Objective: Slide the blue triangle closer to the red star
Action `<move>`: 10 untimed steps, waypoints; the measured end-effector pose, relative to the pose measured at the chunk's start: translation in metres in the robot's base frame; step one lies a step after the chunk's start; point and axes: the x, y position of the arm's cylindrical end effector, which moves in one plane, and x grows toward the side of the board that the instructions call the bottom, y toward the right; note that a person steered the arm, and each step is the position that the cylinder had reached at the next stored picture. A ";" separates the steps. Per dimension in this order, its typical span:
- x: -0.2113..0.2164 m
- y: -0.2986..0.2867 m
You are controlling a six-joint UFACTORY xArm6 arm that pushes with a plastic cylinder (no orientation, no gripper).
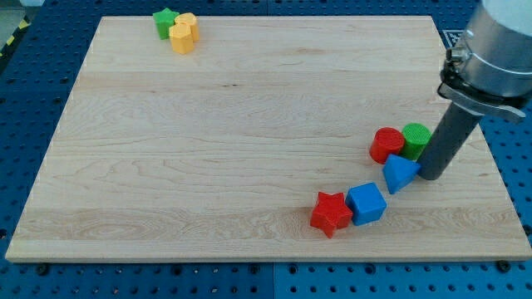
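My tip (431, 175), a bare rod holding nothing, sits touching the right edge of the blue triangle (400, 173) in the frame's lower right, with the red star (331, 213) lying beyond, down-left.

**Blue triangle and red star, lower right of board**

Blue triangle (401, 173): small blue wedge block, lying flat on the wood, one corner pointing toward the view's bottom-left. Sits in the lower right part of the board, above and to the right of the star.

Red star (331, 213): small red star-shaped block, flat on the board, near the view's bottom edge, right of centre. Points intact, top face visible.

The two are near each other but apart, not touching; the star lies down-left of the triangle along a diagonal.
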 end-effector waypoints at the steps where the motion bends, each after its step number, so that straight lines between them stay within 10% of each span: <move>1: 0.001 -0.010; 10: -0.010 -0.078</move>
